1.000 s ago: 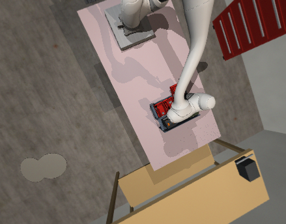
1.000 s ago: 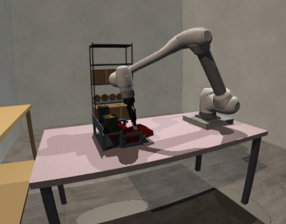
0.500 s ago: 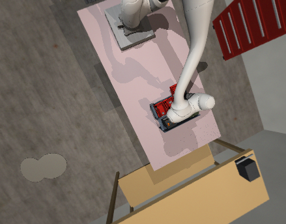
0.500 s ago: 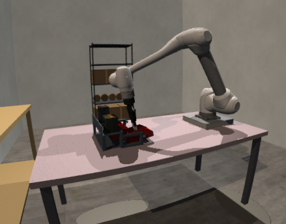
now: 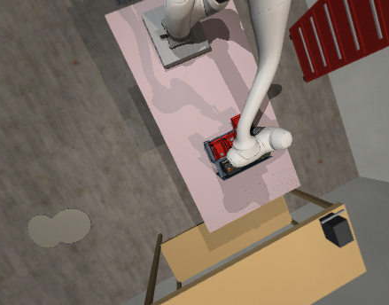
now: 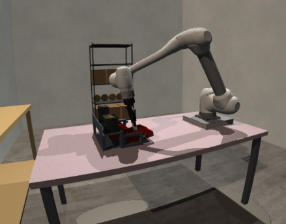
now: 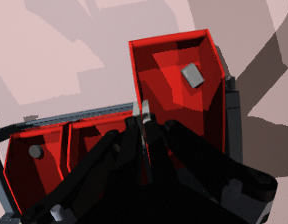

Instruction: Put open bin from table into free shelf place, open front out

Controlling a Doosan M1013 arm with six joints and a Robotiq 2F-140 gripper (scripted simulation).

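The red open bin (image 7: 167, 90) (image 6: 145, 130) (image 5: 236, 119) sticks out past the front lip at the right end of the shelf (image 7: 85, 115) (image 5: 207, 151); a grey block (image 7: 192, 75) lies in it. My gripper (image 7: 142, 110) (image 6: 135, 127) is shut on the bin's left side wall, seen in the wrist view, with a fingertip on each side. The bin's rear is hidden behind my fingers, so its seating and exact tilt cannot be told. Two other red bins, an end one (image 7: 25, 167) (image 5: 219, 149) and a middle one (image 7: 90, 135), stand behind the lip, open fronts out.
A dark green box (image 6: 110, 123) and a dark box (image 6: 103, 111) stand on the shelf's upper board. The shelf's end frame (image 7: 234, 125) runs close beside the bin. The shelf stands on the pink table (image 6: 189, 137) (image 5: 186, 146). A wooden bench (image 5: 279, 266) is beyond the table's end.
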